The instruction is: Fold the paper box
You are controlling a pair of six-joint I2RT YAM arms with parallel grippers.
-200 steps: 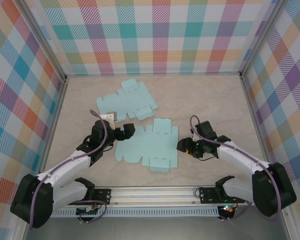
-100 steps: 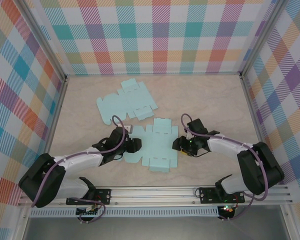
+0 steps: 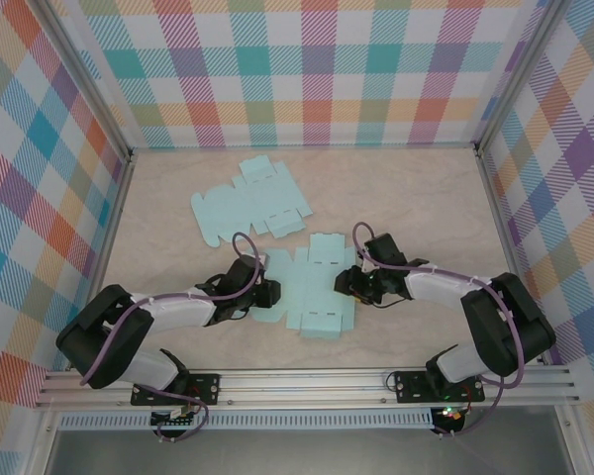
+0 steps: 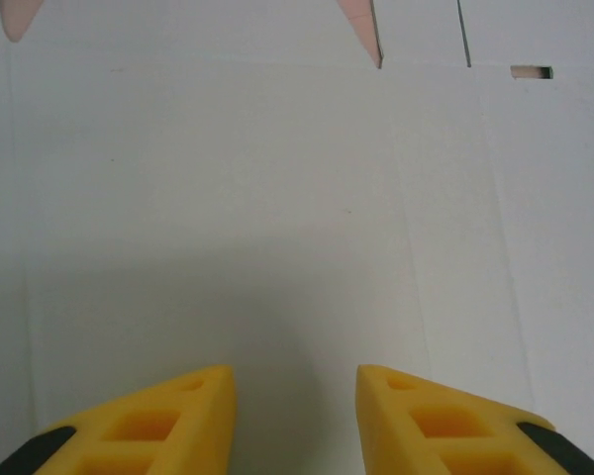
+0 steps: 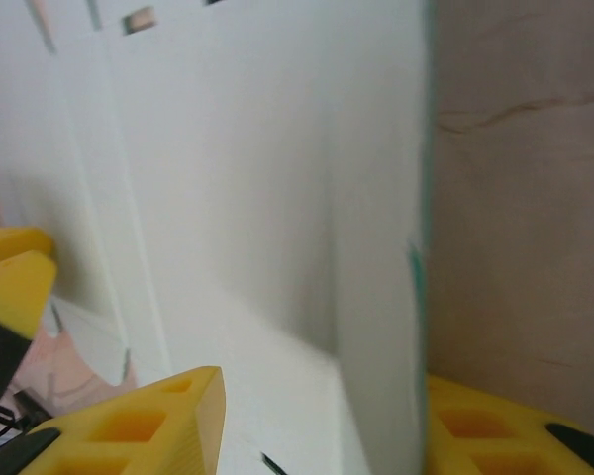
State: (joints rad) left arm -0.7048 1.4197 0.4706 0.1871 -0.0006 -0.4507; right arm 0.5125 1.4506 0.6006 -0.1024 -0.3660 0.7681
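The paper box (image 3: 312, 293) is a flat pale turquoise blank lying on the table in front of the arms. My left gripper (image 3: 268, 294) is low over its left part. In the left wrist view its yellow fingers (image 4: 183, 416) stand apart over the white sheet (image 4: 277, 198), nothing between them. My right gripper (image 3: 348, 283) is at the blank's right edge. In the right wrist view the sheet's right edge (image 5: 376, 247) curls up off the table between the open fingers (image 5: 148, 426), close to the right one.
A second flat blank (image 3: 247, 203) lies further back on the beige table (image 3: 416, 208). Chequered walls enclose the table on three sides. Bare table (image 5: 525, 198) lies right of the lifted edge.
Both grippers have closed in on the near blank from either side. The left jaws have narrowed a lot, the right ones slightly. The blank's right edge now sits between the right fingers.
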